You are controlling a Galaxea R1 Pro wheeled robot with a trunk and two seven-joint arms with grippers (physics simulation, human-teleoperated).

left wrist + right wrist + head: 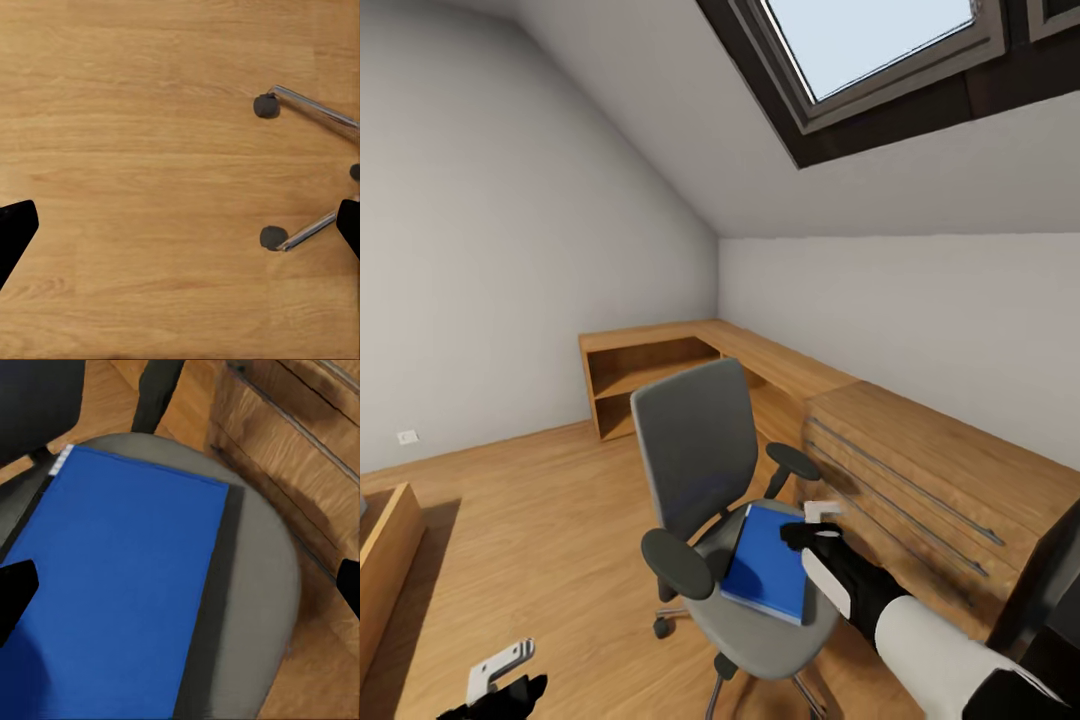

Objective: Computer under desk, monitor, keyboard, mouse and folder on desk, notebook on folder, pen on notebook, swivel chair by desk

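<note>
The grey swivel chair (695,455) stands on the wood floor in the middle of the head view, its back toward the far corner. The bright-blue folder (768,562) lies flat on the seat (259,585), with pale page edges showing at one corner. My right gripper (810,530) hovers open just above the folder's (120,577) far right edge, holding nothing. My left gripper (500,682) hangs low at the bottom left, open, over bare floor beside the chair's chrome legs and castors (266,105).
A light-wood drawer chest (920,480) stands close to the chair's right side. A light-wood shelving unit (650,370) runs along the far corner. Another wooden edge (385,540) shows at the left. A dark object (1050,580) cuts in at the right edge.
</note>
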